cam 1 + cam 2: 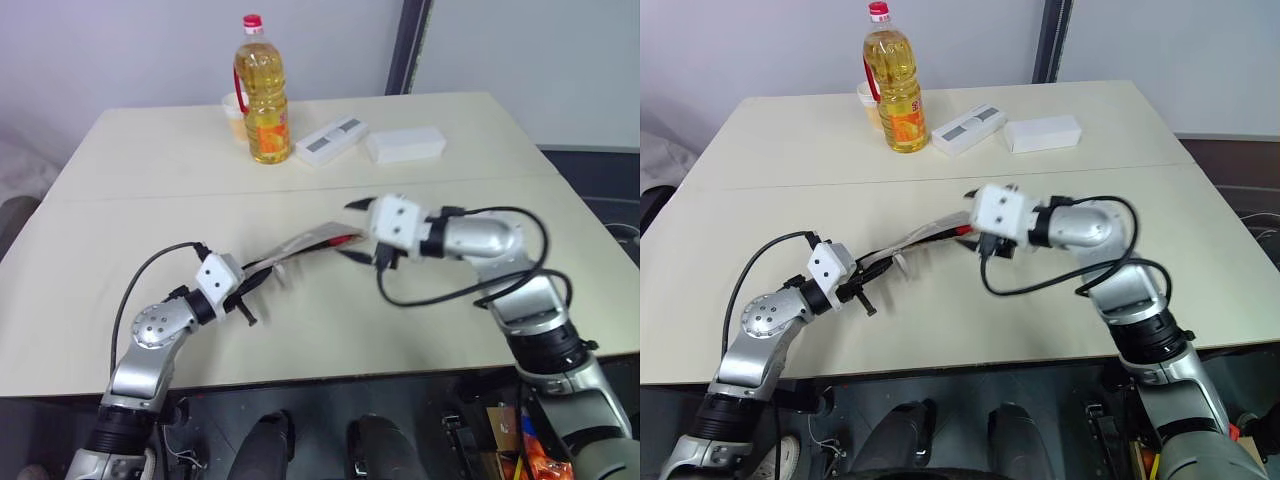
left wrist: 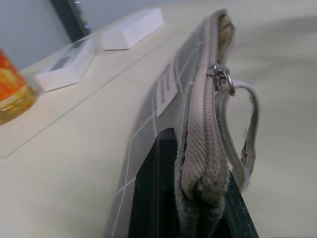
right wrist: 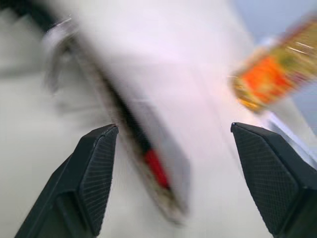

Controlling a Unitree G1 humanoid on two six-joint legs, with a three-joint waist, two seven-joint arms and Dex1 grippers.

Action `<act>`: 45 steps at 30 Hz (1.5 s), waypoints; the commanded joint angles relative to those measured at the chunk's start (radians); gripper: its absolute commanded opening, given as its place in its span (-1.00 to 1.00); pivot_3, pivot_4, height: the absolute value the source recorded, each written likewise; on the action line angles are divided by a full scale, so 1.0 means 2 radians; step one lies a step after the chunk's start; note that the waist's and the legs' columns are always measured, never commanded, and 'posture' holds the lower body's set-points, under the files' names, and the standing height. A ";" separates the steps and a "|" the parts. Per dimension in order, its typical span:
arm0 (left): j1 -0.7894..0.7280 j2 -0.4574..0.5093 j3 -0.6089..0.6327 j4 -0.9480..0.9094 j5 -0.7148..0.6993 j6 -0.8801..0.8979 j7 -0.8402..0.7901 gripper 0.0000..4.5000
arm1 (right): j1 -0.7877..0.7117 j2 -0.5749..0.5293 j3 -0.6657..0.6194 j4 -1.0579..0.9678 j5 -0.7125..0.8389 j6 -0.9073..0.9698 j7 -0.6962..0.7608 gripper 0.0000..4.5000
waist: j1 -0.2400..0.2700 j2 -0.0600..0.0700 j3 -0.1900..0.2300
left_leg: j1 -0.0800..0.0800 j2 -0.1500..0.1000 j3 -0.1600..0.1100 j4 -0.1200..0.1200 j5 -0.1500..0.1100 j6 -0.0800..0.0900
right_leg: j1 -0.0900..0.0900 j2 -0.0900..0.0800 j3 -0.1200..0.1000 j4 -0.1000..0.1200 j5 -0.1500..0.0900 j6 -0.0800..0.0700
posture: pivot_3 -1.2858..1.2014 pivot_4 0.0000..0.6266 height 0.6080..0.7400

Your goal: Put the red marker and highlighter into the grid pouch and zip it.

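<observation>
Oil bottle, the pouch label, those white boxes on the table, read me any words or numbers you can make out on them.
None can be read.
Oil bottle: orange label with print, too small to read.
Grid pouch: small white label, print too blurred to read.
White box with a grey panel: no legible text.
Plain white box: no text visible.
</observation>
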 commanded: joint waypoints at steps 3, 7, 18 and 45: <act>-0.023 -0.020 0.012 0.028 0.042 -0.017 0.075 -1.00 | -0.023 0.049 -0.108 0.090 0.038 0.151 -0.133 0.99 | -0.001 0.000 0.000 | 0.000 0.000 0.000 0.000 0.000 0.000 | 0.000 0.000 0.000 0.000 0.000 0.000 | 0.03 -0.52 1.00; -0.034 -0.033 0.003 0.040 0.064 -0.025 0.104 -1.00 | -0.058 0.110 -0.154 0.151 -0.004 0.188 -0.311 0.99 | -0.003 0.000 0.000 | 0.000 0.000 0.001 0.000 0.000 0.000 | -0.001 0.000 0.000 0.001 0.000 0.000 | 0.03 -0.52 1.00; -0.041 -0.049 -0.009 0.036 0.067 -0.024 0.110 -1.00 | -0.170 0.226 -0.308 0.279 0.025 0.327 -0.558 0.99 | -0.002 0.000 0.000 | 0.000 0.000 0.002 -0.001 0.000 0.000 | -0.002 0.000 0.001 0.002 0.000 0.000 | 0.03 -0.52 1.00; -0.048 -0.047 0.019 0.029 0.031 -0.011 0.098 -1.00 | -0.081 0.107 -0.063 0.195 0.022 0.142 -0.374 -0.83 | -0.015 0.001 0.000 | 0.000 0.001 0.006 -0.001 0.000 0.000 | -0.002 0.001 0.001 0.002 0.000 0.000 | 0.03 -0.52 1.00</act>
